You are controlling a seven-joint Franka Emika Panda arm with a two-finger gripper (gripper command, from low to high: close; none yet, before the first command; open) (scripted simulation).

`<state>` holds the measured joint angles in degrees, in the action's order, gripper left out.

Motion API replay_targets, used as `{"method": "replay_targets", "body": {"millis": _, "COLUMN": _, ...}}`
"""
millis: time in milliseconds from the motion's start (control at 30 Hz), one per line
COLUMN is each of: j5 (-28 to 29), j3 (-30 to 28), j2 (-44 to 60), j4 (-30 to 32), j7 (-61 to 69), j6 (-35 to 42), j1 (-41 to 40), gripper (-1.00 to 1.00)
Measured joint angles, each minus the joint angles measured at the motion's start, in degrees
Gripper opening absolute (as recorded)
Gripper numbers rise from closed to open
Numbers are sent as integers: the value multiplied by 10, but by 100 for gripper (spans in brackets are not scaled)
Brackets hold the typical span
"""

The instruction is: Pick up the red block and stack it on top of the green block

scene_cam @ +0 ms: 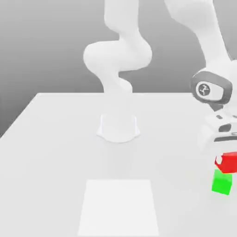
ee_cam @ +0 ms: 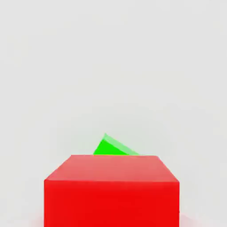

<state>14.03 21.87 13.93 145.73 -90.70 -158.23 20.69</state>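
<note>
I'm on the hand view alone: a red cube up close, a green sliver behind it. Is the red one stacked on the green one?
Observer: In the exterior view the red block appears to rest on top of the green block.
Operator: Where's the hand?
Observer: The gripper is close over the red block, reaching down from above.
Operator: Squared up?
Observer: No, the red block looks turned and offset toward the exterior view's right.
</note>
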Motion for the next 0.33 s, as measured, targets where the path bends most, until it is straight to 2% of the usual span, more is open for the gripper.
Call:
{"method": "replay_targets", "body": {"millis": 200, "j5": 3, "j3": -2, "j2": 3, "j4": 0, "j7": -2, "j6": -2, "j1": 2, "gripper": 100}}
{"method": "replay_targets", "body": {"millis": 333, "j5": -74, "j3": 28, "j2": -69, "j4": 5, "j7": 54, "j6": 57, "j1": -14, "gripper": 100}}
